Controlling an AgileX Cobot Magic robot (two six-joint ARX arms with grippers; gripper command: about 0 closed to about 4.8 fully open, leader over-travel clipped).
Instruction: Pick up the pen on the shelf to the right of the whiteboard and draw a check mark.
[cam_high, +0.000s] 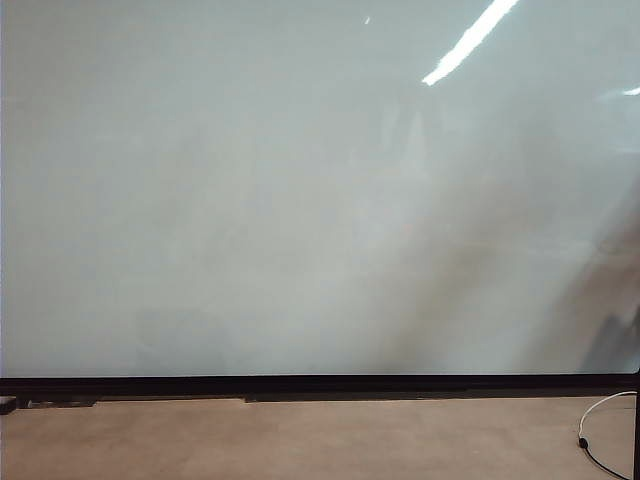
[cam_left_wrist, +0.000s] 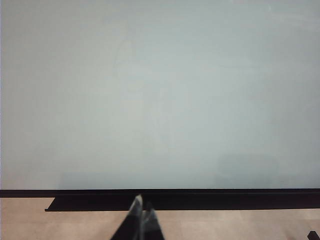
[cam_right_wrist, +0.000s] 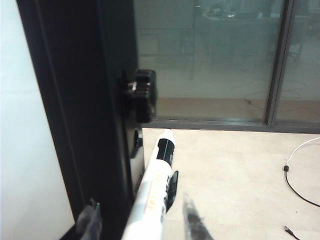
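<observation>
- Only the right wrist view shows the pen (cam_right_wrist: 155, 195): one white barrel with a black band below its pale tip, lying along the black post (cam_right_wrist: 80, 110) at the side of the whiteboard (cam_right_wrist: 20, 125), tip aimed toward twelve o'clock.
- Orange lettering runs along the pen's barrel, too blurred to read.
- Around the pen stands the right gripper (cam_right_wrist: 142, 222), one finger at seven o'clock of the barrel and the other at five o'clock; the jaws stand apart with the barrel between them, and I cannot tell whether either pad touches it.
- One black knob (cam_right_wrist: 142, 95) sticks out of the post, at about eleven o'clock from the pen's tip.
- From the left wrist view alone comes the left gripper (cam_left_wrist: 141, 207), low before the whiteboard (cam_left_wrist: 160, 95), its two fingertips pressed together, holding nothing.
- Neither gripper appears in the exterior view, which gives part of the whiteboard (cam_high: 300, 200), a thin black frame (cam_high: 320, 384) under it, and ceiling-light glare at one o'clock.
- One cable (cam_high: 600, 420) lies on the floor at five o'clock in the exterior view; the right wrist view shows a cable too.
- No drawn line is visible on the board in any view.
</observation>
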